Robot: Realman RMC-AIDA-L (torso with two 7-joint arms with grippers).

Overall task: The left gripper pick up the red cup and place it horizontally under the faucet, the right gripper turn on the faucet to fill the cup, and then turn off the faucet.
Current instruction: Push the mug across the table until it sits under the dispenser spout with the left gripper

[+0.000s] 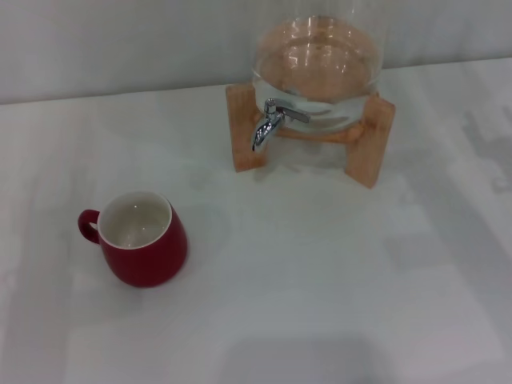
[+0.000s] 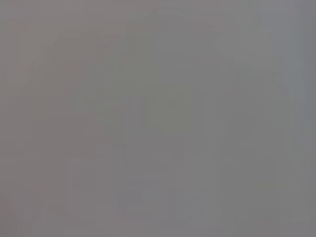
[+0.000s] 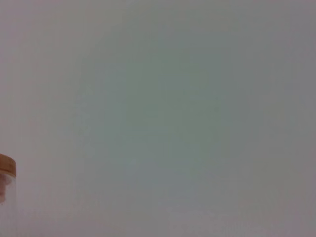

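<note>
The red cup (image 1: 142, 239) stands upright on the white table (image 1: 320, 272) at the near left, its cream inside empty and its loop handle pointing left. The chrome faucet (image 1: 273, 122) juts from the front of a clear glass jar (image 1: 318, 60) at the far centre, spout curving down, with nothing under it. Neither gripper shows in any view. The left wrist view is a blank grey surface. In the right wrist view only the jar's wooden-lidded top edge (image 3: 7, 170) peeks in at one side.
The jar rests on a wooden stand (image 1: 370, 140) whose legs flank the faucet. A pale wall runs behind the table. Open tabletop lies between the cup and the stand.
</note>
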